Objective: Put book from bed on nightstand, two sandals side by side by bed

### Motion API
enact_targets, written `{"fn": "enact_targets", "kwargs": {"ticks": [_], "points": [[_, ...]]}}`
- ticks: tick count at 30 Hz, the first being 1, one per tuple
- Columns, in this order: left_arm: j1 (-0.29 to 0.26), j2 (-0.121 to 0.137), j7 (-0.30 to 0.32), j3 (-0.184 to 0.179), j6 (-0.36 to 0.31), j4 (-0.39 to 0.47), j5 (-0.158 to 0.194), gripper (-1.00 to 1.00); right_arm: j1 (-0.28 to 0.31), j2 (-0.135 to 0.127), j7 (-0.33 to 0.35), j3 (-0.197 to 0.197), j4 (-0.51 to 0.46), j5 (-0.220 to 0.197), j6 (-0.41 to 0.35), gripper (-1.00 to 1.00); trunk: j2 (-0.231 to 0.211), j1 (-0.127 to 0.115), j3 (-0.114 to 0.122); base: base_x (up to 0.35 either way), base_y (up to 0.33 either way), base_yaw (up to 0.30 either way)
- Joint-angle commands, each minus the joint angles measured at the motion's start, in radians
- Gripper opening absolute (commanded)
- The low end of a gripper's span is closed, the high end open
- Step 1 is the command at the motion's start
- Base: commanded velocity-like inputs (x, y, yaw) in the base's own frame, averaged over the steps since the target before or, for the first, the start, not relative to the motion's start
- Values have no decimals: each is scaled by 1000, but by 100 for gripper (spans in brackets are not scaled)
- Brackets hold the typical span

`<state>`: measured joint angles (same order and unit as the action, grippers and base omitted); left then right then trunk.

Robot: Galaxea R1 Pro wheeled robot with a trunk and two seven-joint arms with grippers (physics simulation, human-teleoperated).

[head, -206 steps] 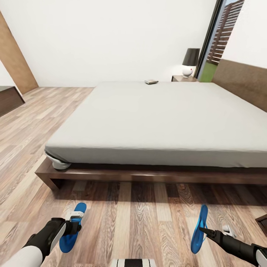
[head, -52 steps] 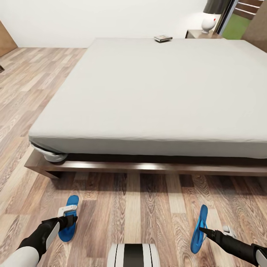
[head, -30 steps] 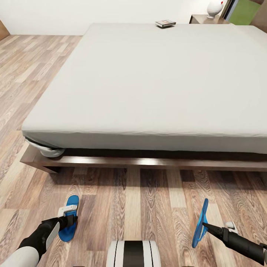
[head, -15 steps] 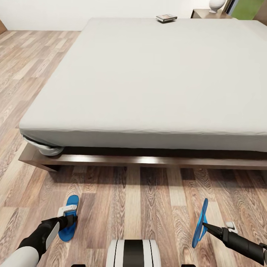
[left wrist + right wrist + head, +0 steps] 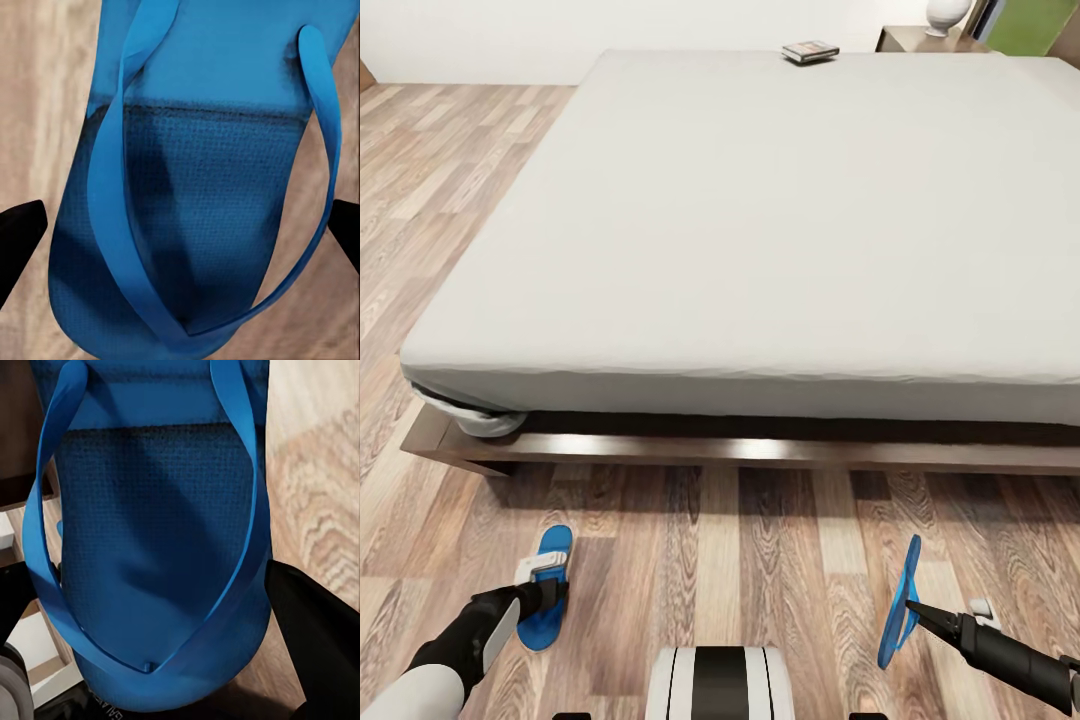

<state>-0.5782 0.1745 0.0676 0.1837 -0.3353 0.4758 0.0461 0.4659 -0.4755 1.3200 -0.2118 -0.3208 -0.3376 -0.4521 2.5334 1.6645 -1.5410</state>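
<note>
In the head view, the bed point(image 5: 760, 220) with its pale grey mattress and dark wood frame spreads ahead of me. The book point(image 5: 809, 51) lies at the mattress's far edge, near the nightstand point(image 5: 916, 40). Low at the left, my left gripper point(image 5: 545, 598) is shut on a blue sandal point(image 5: 556, 546), held flat just above the floor. Low at the right, my right gripper point(image 5: 910, 607) is shut on the other sandal point(image 5: 908, 575), held on edge. In the left wrist view, black fingertips point(image 5: 19, 240) flank the sandal point(image 5: 195, 187). The right wrist view has a finger point(image 5: 315, 649) against the sandal point(image 5: 157, 532).
Wood-plank floor point(image 5: 760, 560) runs between me and the bed frame point(image 5: 760, 452). A white lamp base point(image 5: 945, 14) stands on the nightstand. A bunched grey sheet corner point(image 5: 485, 424) hangs at the bed's near left corner. My white and black trunk point(image 5: 720, 685) is at the bottom centre.
The camera has tilted down and come closer to the bed, so the whole picture shifted. My right gripper has turned its sandal more edge-on. Both grippers keep their hold.
</note>
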Motion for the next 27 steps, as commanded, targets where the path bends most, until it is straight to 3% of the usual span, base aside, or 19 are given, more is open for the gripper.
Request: {"fn": "enact_targets", "kwargs": {"ticks": [1,27], "points": [[0,-1,5,5,-7,2,5,-100,0,0,2,-1,0,-2,-11,-100,0,0,-1,284,0,0],[0,-2,6,5,-6,2,5,-100,0,0,2,-1,0,-2,-11,-100,0,1,-4,64,24,0]]}}
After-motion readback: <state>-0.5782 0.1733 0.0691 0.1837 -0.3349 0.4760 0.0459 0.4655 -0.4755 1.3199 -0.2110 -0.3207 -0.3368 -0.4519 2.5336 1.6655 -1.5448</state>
